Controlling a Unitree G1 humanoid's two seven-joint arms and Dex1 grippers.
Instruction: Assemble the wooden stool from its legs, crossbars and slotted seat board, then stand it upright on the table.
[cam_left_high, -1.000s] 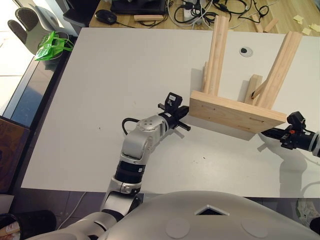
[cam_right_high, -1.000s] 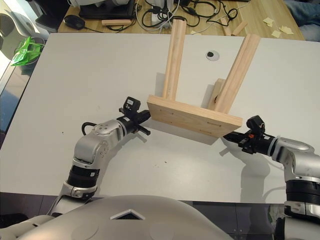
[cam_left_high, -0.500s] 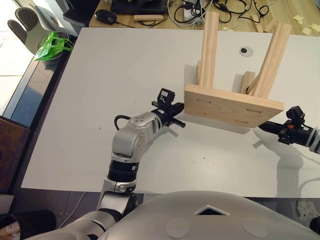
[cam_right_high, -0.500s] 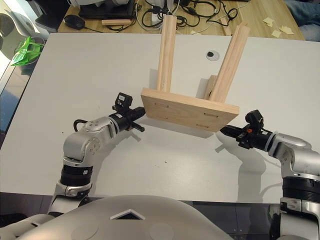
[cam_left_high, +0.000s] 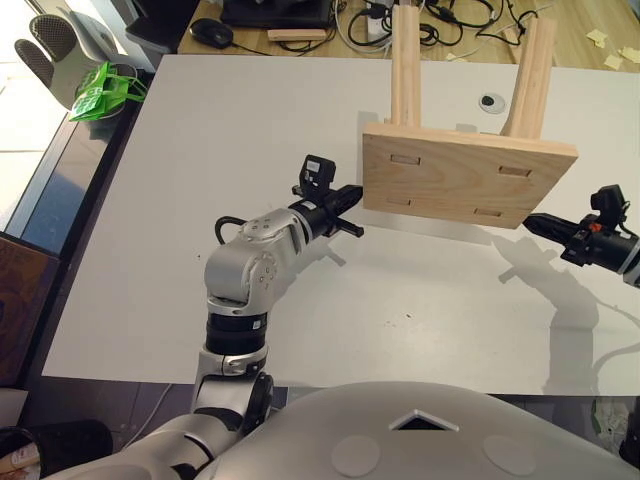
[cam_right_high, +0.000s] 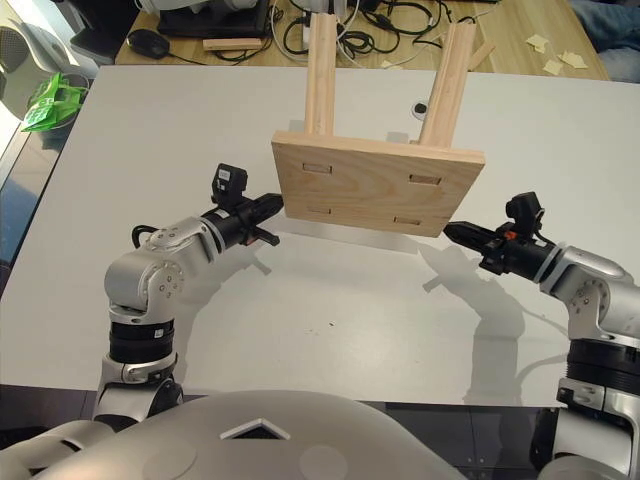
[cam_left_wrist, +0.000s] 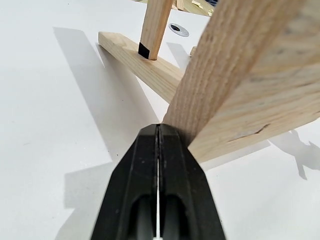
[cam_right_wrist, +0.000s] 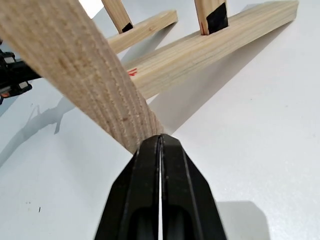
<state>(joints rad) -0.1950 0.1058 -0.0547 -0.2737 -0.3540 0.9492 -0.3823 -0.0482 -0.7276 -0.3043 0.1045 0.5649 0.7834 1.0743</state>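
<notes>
The assembled wooden stool is tipped over, its slotted seat board (cam_left_high: 467, 177) standing nearly on edge with the flat face towards me. Two legs (cam_left_high: 404, 65) (cam_left_high: 528, 70) point away from me above the board. In the wrist views the other legs (cam_left_wrist: 140, 62) (cam_right_wrist: 210, 47) lie along the white table with crossbars rising from them. My left gripper (cam_left_high: 352, 198) is shut, its tips pressed against the board's left lower corner (cam_left_wrist: 200, 130). My right gripper (cam_left_high: 537, 222) is shut too, its tips against the board's right lower corner (cam_right_wrist: 100, 95).
A round grommet (cam_left_high: 489, 101) sits in the table behind the stool. Beyond the far edge lie cables, a mouse (cam_left_high: 211, 33) and a loose wooden piece (cam_left_high: 297, 35). A green bag (cam_left_high: 103, 92) sits in a bin off the far left corner. Bare table (cam_left_high: 200, 150) spreads left of the stool.
The stool has rotated: the seat board swung from a slanted edge-on pose to face me, and its legs now point further away. Both grippers followed its lower corners, still shut.
</notes>
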